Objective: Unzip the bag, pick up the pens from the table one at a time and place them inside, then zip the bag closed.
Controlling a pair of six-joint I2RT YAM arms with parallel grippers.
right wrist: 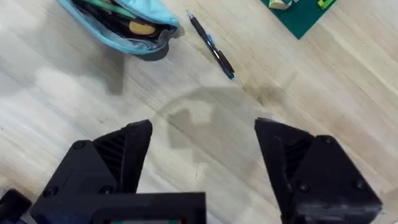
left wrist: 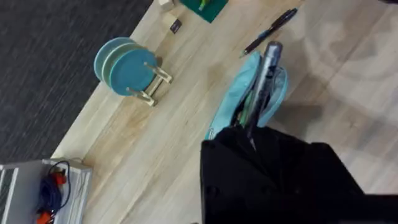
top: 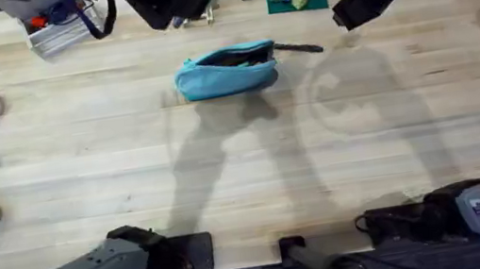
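bag [top: 226, 71] unzipped; left gripper [left wrist: 252, 134] clamped on silver pen [left wrist: 264, 78], ease it in lengthwise; right gripper [right wrist: 202, 155] fingers apart, black pen [right wrist: 211, 45] untouched.

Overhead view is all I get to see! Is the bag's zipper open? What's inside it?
Observer: Yes, it's open. The right wrist view looks into the bag: something green and something yellow lie inside.
Operator: Where's the silver pen?
Observer: The left wrist view shows the silver pen held up in the left gripper's fingers, well above the table.
Operator: Is the right tool ready for the black pen?
Observer: The right tool is wide open above bare table. The black pen, which has a blue band, lies ahead of it beside the bag.
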